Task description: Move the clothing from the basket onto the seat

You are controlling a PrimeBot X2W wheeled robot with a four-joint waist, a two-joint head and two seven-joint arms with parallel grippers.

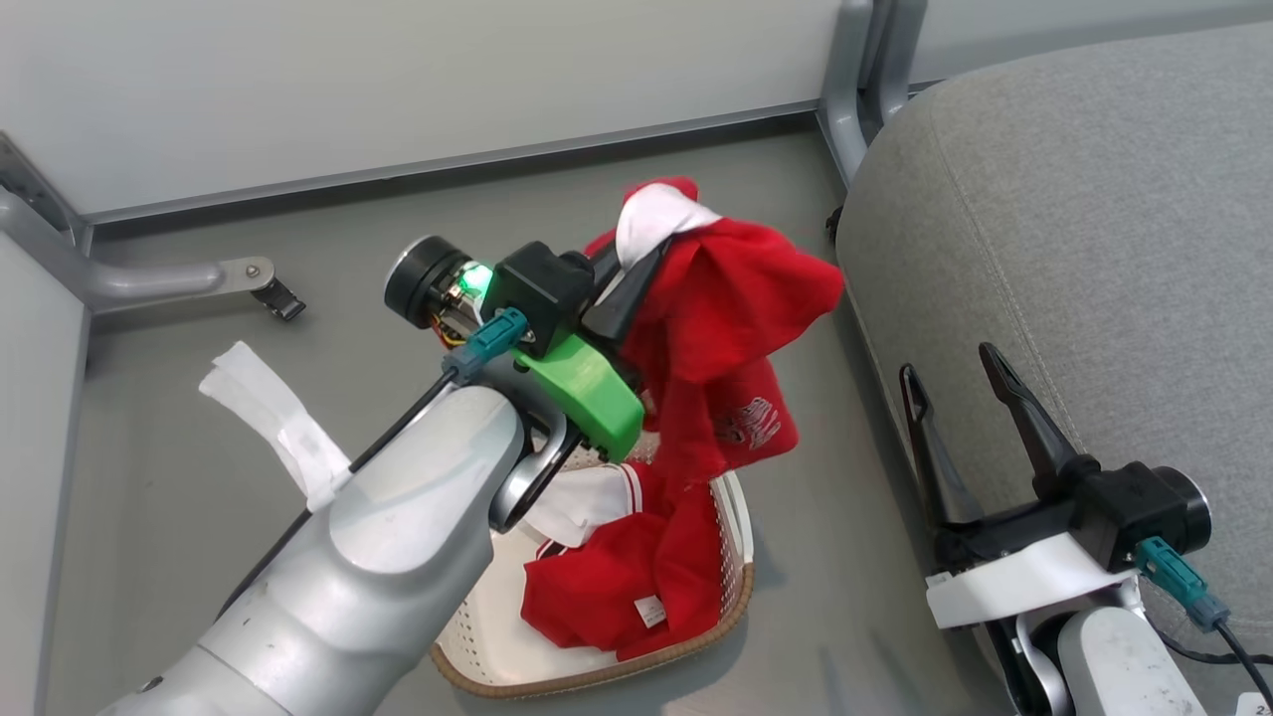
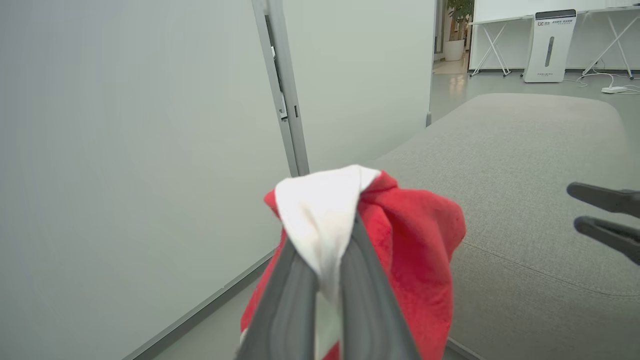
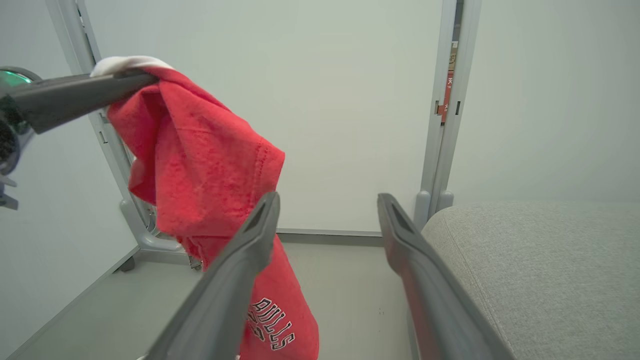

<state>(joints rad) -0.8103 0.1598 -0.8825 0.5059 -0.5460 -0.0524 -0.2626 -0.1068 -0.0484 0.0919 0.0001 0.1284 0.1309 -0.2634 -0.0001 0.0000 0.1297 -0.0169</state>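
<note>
Head view: the left gripper (image 1: pixel 651 257) is pressed together on the white collar of the held shirt (image 1: pixel 736 328); that shirt hangs lengthwise downward, just left of the seat (image 1: pixel 1094 249) and not over it; judged, the carry must run rightward onto the seat; the second shirt (image 1: pixel 627 577) lies in the basket (image 1: pixel 597 681), further left of the seat and below the held one; the right gripper (image 1: pixel 948 363) stands spread and empty over the seat's near left edge, nearer the seat than the left; the print on the held shirt and the small white label on the second shirt are too small to read.

Left wrist view: the left gripper (image 2: pixel 327 240) pinches white collar cloth, the held shirt (image 2: pixel 415 240) draping beneath; the seat (image 2: pixel 525 165) stretches away to the right; the right gripper (image 2: pixel 574 206) shows over it.

Right wrist view: the right gripper (image 3: pixel 327 197) is spread, holding nothing; the held shirt (image 3: pixel 200 160) hangs left of the seat (image 3: pixel 540 250) from the left gripper (image 3: pixel 145 79); the lettering (image 3: pixel 270 325) reads "BULLS".
</note>
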